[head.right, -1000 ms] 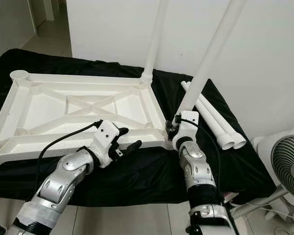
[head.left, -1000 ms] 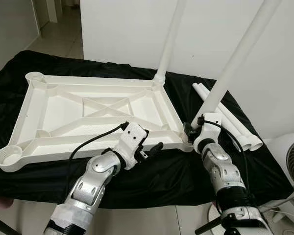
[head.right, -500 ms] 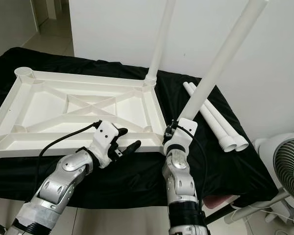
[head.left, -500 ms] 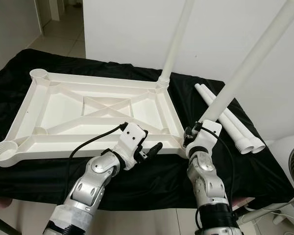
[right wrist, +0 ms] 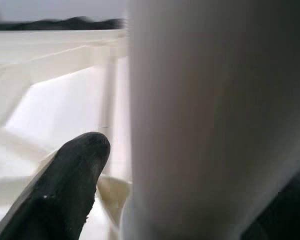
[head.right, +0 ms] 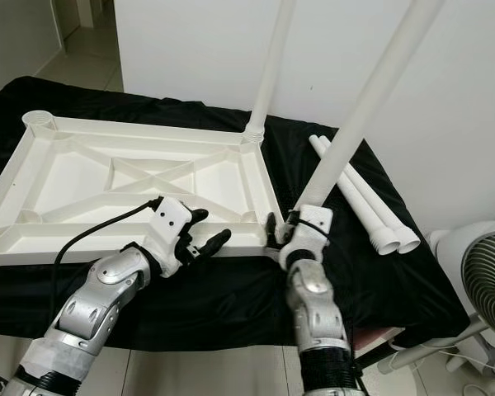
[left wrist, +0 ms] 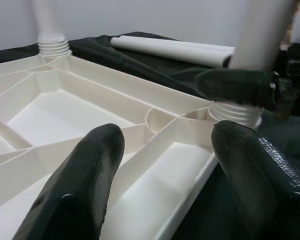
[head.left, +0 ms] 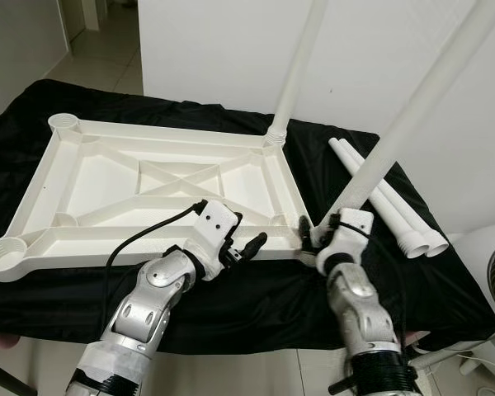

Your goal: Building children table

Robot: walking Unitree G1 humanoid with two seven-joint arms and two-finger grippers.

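A white plastic tabletop (head.left: 132, 132) lies upside down on a black-draped table (head.left: 264, 289). One white leg (head.left: 297, 66) stands upright in its far right corner socket. My right gripper (head.left: 313, 235) is open around a second leg (head.left: 412, 111), which leans up to the right; its threaded end (left wrist: 235, 112) sits at the near right corner socket. That leg (right wrist: 200, 125) is seen close up in the right wrist view, beside one black finger (right wrist: 65, 190). My left gripper (head.left: 243, 247) is open at the tabletop's front rim, just left of that corner, holding nothing.
Two loose white legs (head.left: 388, 198) lie side by side on the cloth right of the tabletop. A standing fan (head.right: 483, 280) is off the table's right end. A white wall rises close behind the table.
My right gripper has barely moved, with the leg's lower end still at the near right corner socket. The left gripper has barely moved at the front rim, still open.
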